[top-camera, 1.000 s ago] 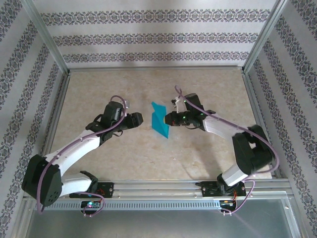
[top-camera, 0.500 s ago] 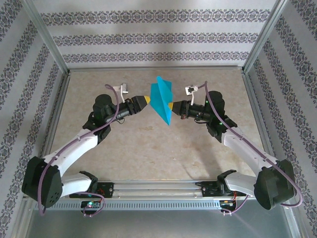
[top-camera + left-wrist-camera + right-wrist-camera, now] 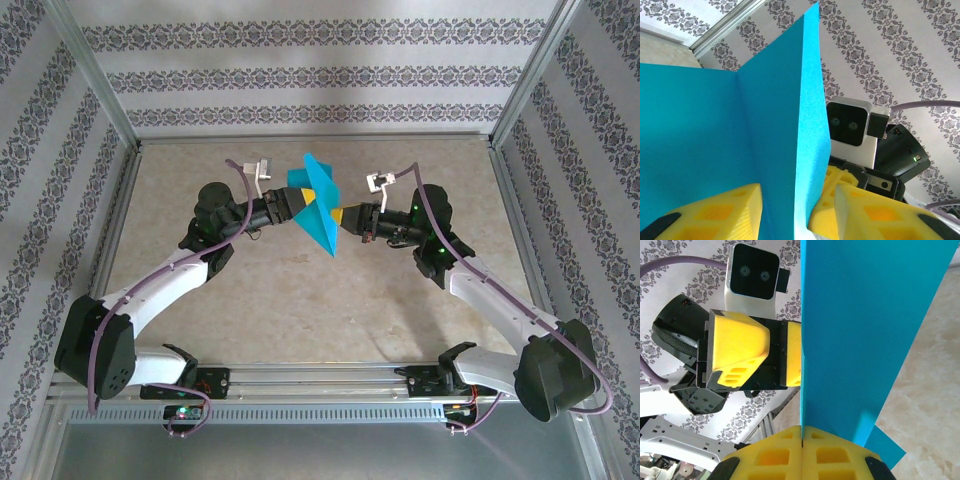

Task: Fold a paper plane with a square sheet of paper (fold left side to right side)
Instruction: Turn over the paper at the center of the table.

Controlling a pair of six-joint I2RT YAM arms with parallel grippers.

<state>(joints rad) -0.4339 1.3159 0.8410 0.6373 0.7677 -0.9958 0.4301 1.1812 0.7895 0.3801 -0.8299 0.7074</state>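
No readable txt, labels, brands, nos. or signs in any view.

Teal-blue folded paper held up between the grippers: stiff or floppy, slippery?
Likely light: the teal-blue folded paper hangs aloft from the right gripper pinching one edge. Probably stiff along its creases, since the flaps stand straight without drooping. Thin, so a hard squeeze from the left gripper would probably crumple it.

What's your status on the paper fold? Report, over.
Right gripper shut on folded teal-blue paper sheet, held aloft. Left gripper open, jaws straddling its flap. Nothing in the way.
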